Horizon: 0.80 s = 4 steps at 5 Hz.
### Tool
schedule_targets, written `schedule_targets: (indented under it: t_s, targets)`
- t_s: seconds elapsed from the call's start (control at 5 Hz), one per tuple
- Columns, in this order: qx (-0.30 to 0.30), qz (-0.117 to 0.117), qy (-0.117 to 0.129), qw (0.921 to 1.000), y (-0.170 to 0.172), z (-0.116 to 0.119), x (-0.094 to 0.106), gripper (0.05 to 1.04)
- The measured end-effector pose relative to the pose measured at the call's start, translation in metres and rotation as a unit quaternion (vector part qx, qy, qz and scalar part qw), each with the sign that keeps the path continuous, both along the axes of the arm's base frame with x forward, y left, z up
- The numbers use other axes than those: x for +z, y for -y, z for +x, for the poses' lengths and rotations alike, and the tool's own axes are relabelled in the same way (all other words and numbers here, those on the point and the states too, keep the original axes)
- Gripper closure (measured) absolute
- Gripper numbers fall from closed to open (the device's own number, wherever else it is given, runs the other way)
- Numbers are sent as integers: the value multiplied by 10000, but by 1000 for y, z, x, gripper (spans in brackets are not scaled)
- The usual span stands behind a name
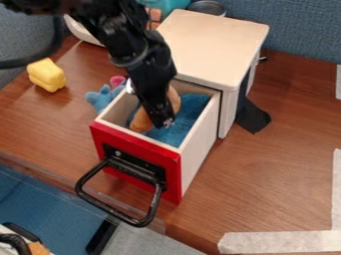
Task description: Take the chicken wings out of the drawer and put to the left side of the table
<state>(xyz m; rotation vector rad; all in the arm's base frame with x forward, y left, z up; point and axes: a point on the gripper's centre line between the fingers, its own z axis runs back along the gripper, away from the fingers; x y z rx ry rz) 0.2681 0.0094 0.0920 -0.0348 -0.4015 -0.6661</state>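
At the near right, see white tape (pixel 279 242) stuck on the brown table (pixel 279 174). Left of that, see a big black handle (pixel 112 211) on the red front of the open drawer (pixel 136 164). Inside the drawer, find the black gripper (pixel 165 121), pointing down, right in front of the orange-brown chicken wings (pixel 142 121). Cannot tell whether clenched, let go or grasping the chicken wings. Also in there, see fuzzy blue cloth (pixel 190 112). To the right of the drawer, spot a floppy black flap (pixel 253 117) on the table. To the left, spot a blue toy (pixel 100 98) with a pink thing (pixel 117 81) just behind. Farther left, see a yellow block (pixel 47 75). Behind the drawer, see the pale top of the box (pixel 213 45), and, at the far side, a round metal thing (pixel 208 7).
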Motion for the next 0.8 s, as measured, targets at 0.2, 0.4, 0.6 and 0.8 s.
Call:
schedule_targets:
  t_s: [0.2, 0.4, 0.6, 0.8]
  targets:
    - [-20, -239, 176, 9996, 2, -8, 25, 692]
    - [150, -336, 345, 9987, -7, -12, 41, 692]
    - [538, -473, 384, 9967, -32, -16, 46, 692]
    - [935, -484, 490, 9932, -59, -18, 54, 692]
